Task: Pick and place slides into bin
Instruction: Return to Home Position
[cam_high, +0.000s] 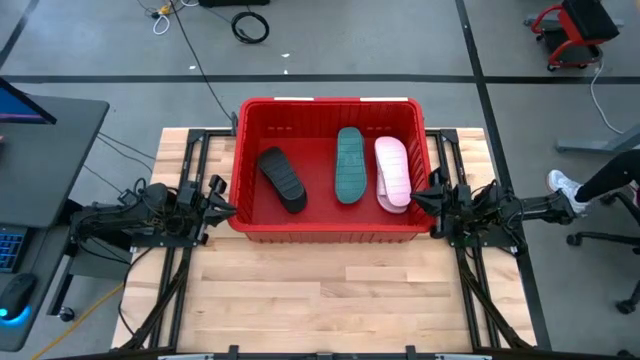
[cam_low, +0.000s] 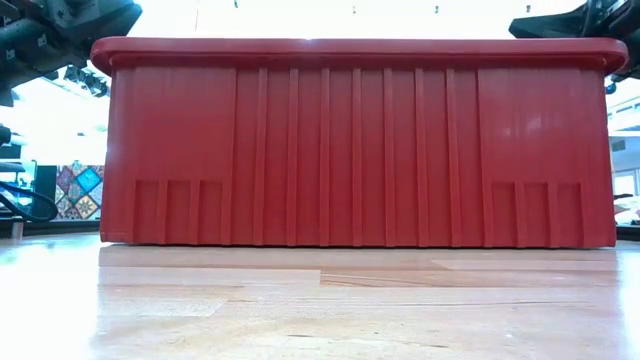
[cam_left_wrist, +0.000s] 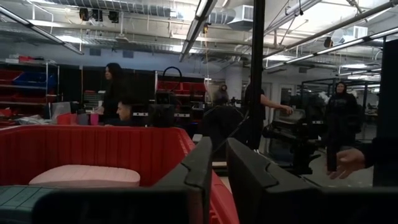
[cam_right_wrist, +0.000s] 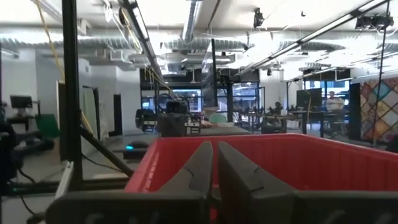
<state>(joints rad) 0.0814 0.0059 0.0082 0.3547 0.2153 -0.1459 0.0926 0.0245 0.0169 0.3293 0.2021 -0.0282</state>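
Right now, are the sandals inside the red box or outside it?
Inside. From above, the black slide, teal slide and pink slide lie within the walls of the red bin.

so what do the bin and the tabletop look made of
Bin: probably moulded plastic, smooth red with a slight sheen, ribbed walls and thick rim. Tabletop: looks like wood, pale butcher-block strips with visible grain and a satin finish.

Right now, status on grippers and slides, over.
Left gripper part open, right gripper shut, empty, flanking bin. Black slides, teal slides, pink slides inside. None left on table. Nothing blocking.
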